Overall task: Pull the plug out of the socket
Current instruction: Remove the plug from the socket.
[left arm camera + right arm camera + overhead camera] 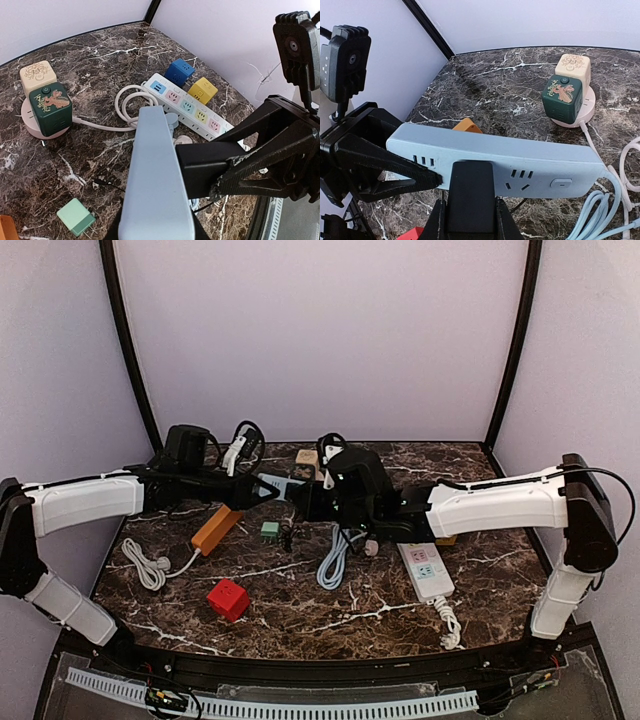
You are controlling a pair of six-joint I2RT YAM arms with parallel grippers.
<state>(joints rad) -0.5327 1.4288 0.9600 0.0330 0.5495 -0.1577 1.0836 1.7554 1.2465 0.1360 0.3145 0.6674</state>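
**Two hands sharing one power strip, the plug not yet out**

The left hand (257, 490) is clamping narrowly on one end of the pale blue power strip (530, 155), which is hanging above the tabletop (495, 95). The strip's long axis is running away from that hand toward its cable end. The right hand (470, 216) is pinching almost closed on the black plug (471, 182). The plug is sitting in a socket near the strip's middle and standing square off the strip's socket face, toward the right hand. The pull likely needs to go straight away from that face, across the strip's length, with the left hand bracing.
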